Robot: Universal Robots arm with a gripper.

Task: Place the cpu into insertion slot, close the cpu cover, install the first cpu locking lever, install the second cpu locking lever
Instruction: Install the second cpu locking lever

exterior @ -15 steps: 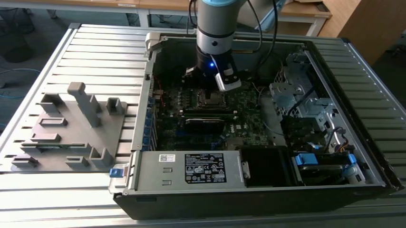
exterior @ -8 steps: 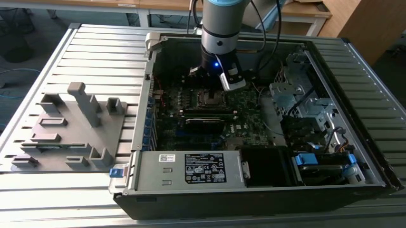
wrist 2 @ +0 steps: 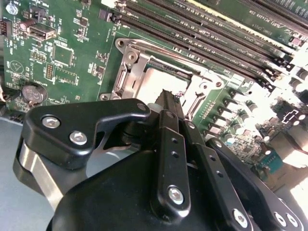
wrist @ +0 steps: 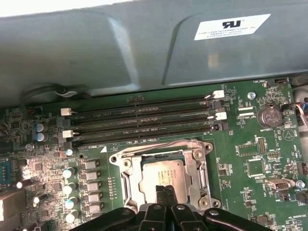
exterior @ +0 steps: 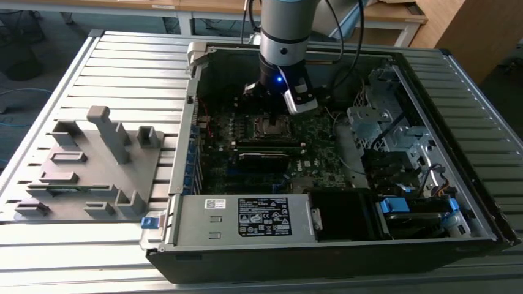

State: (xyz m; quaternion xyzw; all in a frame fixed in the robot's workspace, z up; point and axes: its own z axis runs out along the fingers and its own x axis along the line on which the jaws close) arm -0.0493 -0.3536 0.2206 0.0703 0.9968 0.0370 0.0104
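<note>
Grey-and-silver jointed robot arm [exterior: 283, 30] hanging almost straight down in the exterior view, wrist lit by a small blue light. Black two-fingered gripper [wrist: 165, 190] pointing downward, slim fingertips [wrist 2: 167, 103] pressed together.

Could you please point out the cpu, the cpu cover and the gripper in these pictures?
Dull silver-grey square cpu [wrist: 161, 174], first wrist view: middle of its metal top.
Thin silver metal cpu cover frame [wrist: 198, 169], first wrist view: one side bar.
Black gripper [wrist: 164, 191], first wrist view: at its fingertips.
</note>
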